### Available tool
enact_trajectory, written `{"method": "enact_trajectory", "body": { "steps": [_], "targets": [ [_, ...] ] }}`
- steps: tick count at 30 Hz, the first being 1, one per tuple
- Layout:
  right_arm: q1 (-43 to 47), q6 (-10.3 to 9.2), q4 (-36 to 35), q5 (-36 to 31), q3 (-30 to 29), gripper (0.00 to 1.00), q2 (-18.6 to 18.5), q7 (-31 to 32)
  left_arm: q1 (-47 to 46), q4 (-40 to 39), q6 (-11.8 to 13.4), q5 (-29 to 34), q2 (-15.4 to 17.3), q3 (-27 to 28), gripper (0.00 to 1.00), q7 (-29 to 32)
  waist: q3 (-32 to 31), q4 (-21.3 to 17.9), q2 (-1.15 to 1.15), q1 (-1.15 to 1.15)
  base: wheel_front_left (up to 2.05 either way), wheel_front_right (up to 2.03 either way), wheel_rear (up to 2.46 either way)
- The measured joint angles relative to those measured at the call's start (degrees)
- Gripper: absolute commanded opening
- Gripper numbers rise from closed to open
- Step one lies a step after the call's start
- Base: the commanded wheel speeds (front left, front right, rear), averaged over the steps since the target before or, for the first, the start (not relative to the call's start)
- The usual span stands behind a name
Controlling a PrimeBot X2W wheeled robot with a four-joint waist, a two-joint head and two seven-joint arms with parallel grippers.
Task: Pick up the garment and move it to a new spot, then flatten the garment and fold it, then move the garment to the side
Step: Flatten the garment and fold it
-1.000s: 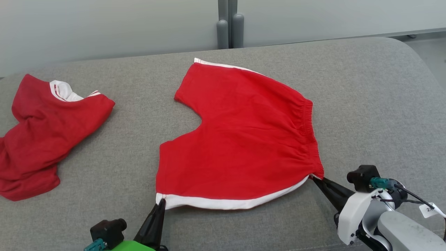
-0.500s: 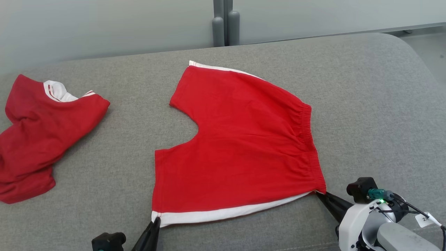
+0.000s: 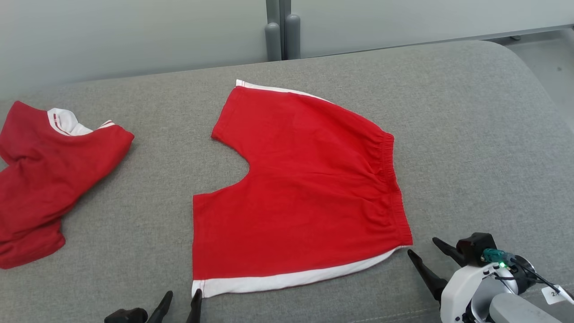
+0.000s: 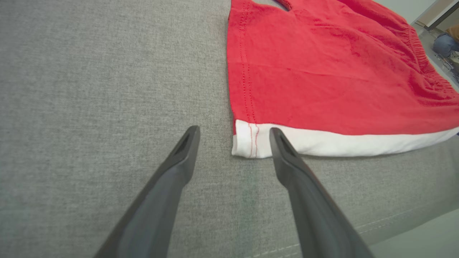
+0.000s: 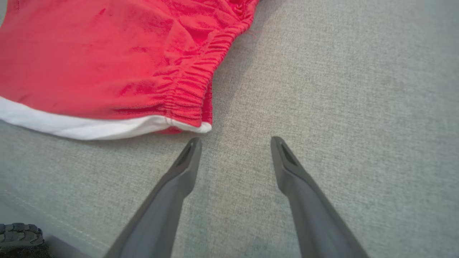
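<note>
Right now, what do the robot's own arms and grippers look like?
The left gripper and right gripper each have two long, dark, tapering jaws. The right wrist is white, the forearm grey, carrying a black camera block with a teal connector, a green light, black cables and a white tag.

red top: cut by left edge | left tool: base cropped (bottom edge)

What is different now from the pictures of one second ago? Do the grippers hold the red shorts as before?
Both let go. The left gripper released the white-hem corner of the red shorts, and the right gripper released the waistband corner. Both now stand open beside those corners. Unchanged: the shorts lie spread flat on the grey cushion, and the other red garment lies at the left.
</note>
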Motion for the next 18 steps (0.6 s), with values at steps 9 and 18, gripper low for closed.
{"method": "enact_trajectory", "body": {
  "steps": [9, 18],
  "targets": [
    [1.7, -5.01, -2.3, 0.4, -5.2, 1.00, -0.6, -1.3, 0.9, -5.7, 1.8, 0.0, 0.2, 6.1, 1.00, 0.0, -1.8, -0.5, 0.00, 0.00, 0.00, 0.00, 0.00],
    [-1.6, -8.57, -8.1, -2.2, -8.3, 1.00, -0.9, -1.7, -2.5, -11.8, 3.2, 2.4, -1.0, 8.5, 1.00, 0.0, -4.9, -1.2, 0.00, 0.00, 0.00, 0.00, 0.00]
  ]
}}
